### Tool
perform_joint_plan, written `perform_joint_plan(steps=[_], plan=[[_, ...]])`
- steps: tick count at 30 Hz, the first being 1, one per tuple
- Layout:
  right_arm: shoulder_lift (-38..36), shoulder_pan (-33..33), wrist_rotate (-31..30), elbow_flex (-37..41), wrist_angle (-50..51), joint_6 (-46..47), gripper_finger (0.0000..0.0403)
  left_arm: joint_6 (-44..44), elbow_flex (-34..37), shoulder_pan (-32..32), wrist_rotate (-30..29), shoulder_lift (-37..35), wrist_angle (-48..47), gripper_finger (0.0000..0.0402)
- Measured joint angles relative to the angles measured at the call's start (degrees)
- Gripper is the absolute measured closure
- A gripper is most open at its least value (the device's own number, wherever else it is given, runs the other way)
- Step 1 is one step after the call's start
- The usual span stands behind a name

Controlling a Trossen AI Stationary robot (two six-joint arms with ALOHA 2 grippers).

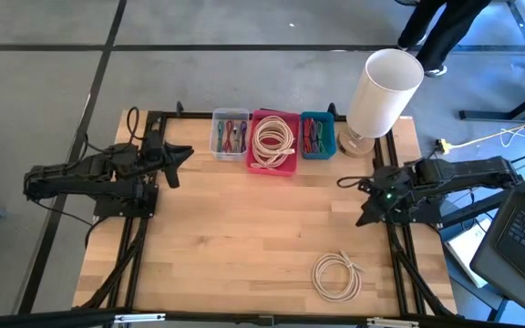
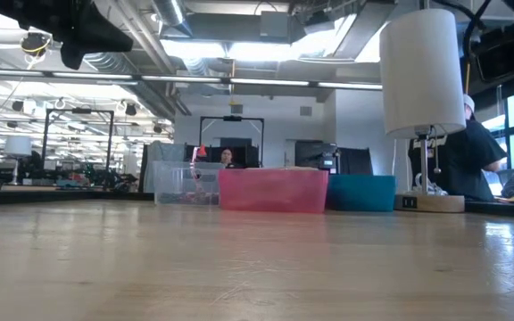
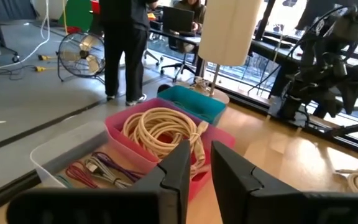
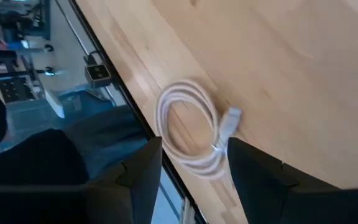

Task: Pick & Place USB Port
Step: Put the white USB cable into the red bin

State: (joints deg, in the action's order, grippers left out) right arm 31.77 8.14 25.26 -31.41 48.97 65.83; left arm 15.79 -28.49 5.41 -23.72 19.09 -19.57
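Note:
A white coiled USB cable (image 1: 337,276) lies flat on the wooden table near its front right corner; in the right wrist view the USB cable (image 4: 194,134) shows far below, beyond the fingers. My right gripper (image 1: 364,203) hangs open above the table's right edge, nothing between its fingers. My left gripper (image 1: 182,157) hovers at the table's left side and points toward the bins; in the left wrist view my left gripper (image 3: 201,158) shows a narrow empty gap.
Along the far edge stand a clear bin (image 1: 230,135) of coloured cables, a pink bin (image 1: 273,166) holding a white coil, and a teal bin (image 1: 318,137). A white lamp (image 1: 383,91) stands at the far right. A person (image 2: 468,156) is beyond the table.

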Motion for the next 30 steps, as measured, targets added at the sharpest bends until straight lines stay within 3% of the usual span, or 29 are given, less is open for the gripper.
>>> perform_joint_plan(steps=[6,17,24,30], plan=[[3.04,8.02,-6.87,4.83,-12.67,8.73,0.0217,0.00,0.00,0.00,0.78,0.00,0.00,0.0344],[22.30,25.66,-12.86,5.44,-24.40,20.98,0.0217,-0.01,0.00,0.00,0.82,0.00,0.02,0.0341],[34.69,33.49,-16.98,5.44,-36.51,30.32,0.0217,-0.02,0.00,0.00,0.84,0.00,0.03,0.0345],[44.32,35.77,-19.01,5.27,-37.47,31.45,0.0217,-0.02,0.00,-0.01,0.84,0.00,0.02,0.0347]])
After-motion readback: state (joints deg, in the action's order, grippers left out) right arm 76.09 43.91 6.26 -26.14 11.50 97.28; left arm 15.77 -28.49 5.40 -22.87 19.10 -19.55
